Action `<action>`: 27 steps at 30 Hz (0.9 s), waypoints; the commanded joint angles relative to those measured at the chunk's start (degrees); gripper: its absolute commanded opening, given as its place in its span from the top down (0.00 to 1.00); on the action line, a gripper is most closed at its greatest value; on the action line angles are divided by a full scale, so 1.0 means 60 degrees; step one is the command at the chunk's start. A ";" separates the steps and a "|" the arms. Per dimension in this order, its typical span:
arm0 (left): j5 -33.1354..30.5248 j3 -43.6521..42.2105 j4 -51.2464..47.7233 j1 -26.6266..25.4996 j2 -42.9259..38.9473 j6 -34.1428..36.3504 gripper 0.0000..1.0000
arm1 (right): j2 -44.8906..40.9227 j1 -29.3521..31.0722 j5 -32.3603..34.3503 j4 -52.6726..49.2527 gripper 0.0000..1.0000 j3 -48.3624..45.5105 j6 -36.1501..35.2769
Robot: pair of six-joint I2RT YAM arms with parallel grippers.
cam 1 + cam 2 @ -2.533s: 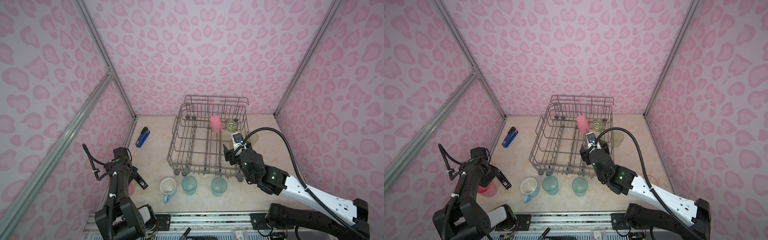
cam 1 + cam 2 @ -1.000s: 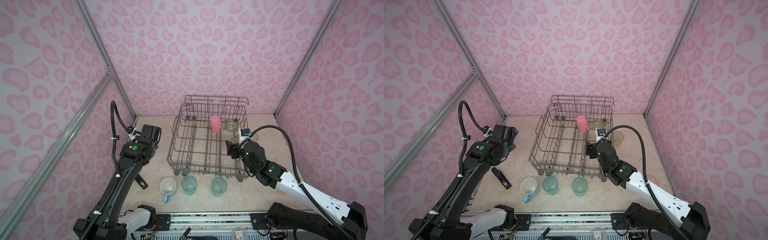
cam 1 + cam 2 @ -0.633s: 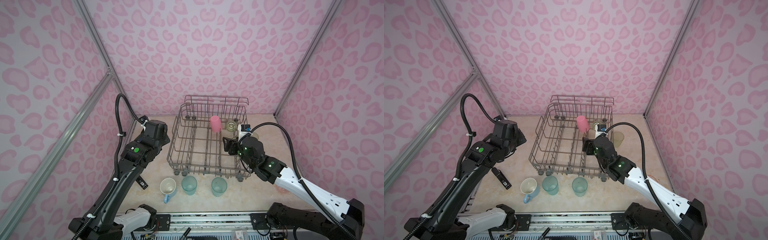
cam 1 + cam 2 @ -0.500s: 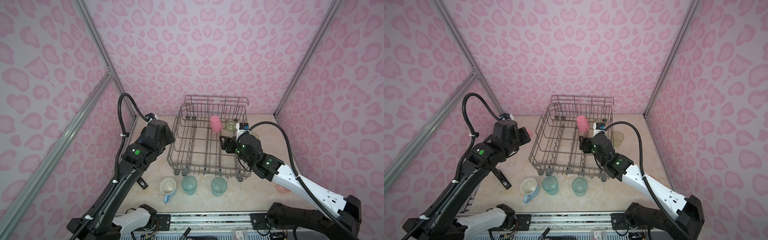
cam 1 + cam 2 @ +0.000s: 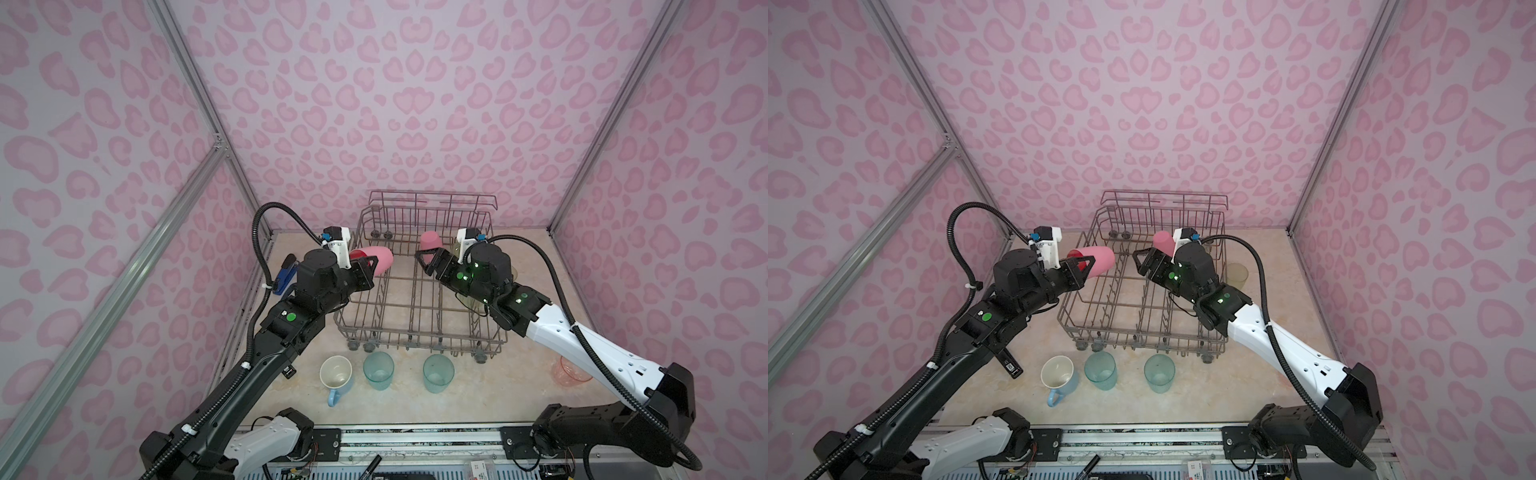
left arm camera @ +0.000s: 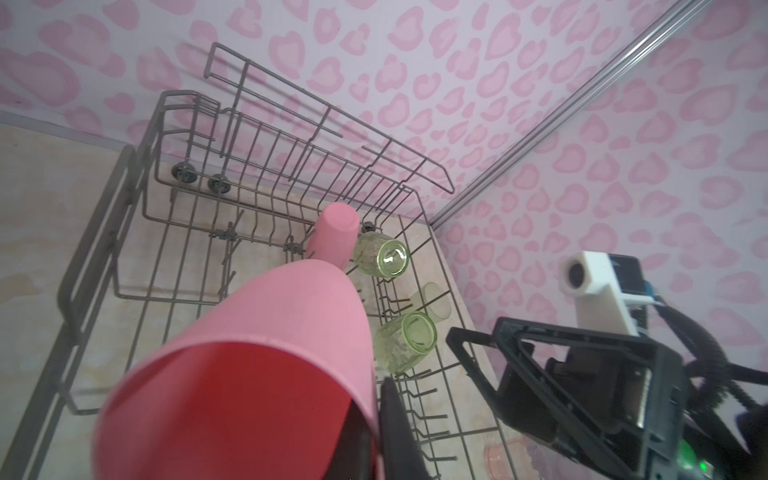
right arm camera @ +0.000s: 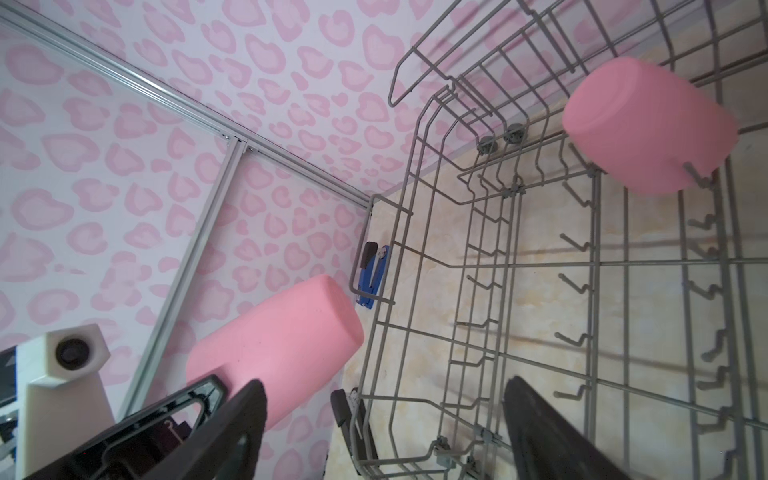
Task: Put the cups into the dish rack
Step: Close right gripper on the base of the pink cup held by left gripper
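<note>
My left gripper (image 5: 365, 266) (image 5: 1086, 266) is shut on the rim of a pink cup (image 5: 376, 261) (image 6: 266, 353), one finger (image 6: 395, 428) outside the wall. The cup lies sideways above the left rim of the dish rack (image 5: 419, 332) (image 7: 415, 232). Over the rack's right half my right gripper (image 5: 424, 264) (image 7: 386, 395) stands open with nothing between its fingers. Another pink cup (image 5: 430, 241) (image 7: 648, 124) sits upside down at the rack's back. Two green glasses (image 6: 384, 255) (image 6: 405, 340) lie on the right tines.
A light-blue mug (image 5: 336, 374) and two teal tumblers (image 5: 378, 370) (image 5: 437, 372) stand in front of the rack. A salmon tumbler (image 5: 571, 370) is at the right, a yellow-green tumbler (image 5: 1237, 272) beside the rack's right wall, and a blue stapler (image 5: 284, 274) to its left.
My left arm has risen from the table's left side and swung right to the rack's left rim, carrying the pink cup. My right gripper has swung left over the rack and opened wider.
</note>
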 commanded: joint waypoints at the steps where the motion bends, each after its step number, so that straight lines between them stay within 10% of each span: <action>1: 0.0918 -0.0253 0.1882 -0.0074 -0.0123 -0.0150 0.97 | 0.0160 -0.0219 -0.0547 0.0949 0.10 -0.0041 0.1473; 12: 0.1928 -0.0726 0.4124 -0.0588 0.0264 -0.0156 0.97 | 0.0917 -0.0533 -0.0791 0.3367 0.10 -0.0209 0.4800; 27: 0.2991 -0.0514 0.6152 -0.0618 0.1803 -0.0245 0.97 | 0.0854 -0.0772 -0.0234 0.3028 0.15 0.0070 0.6261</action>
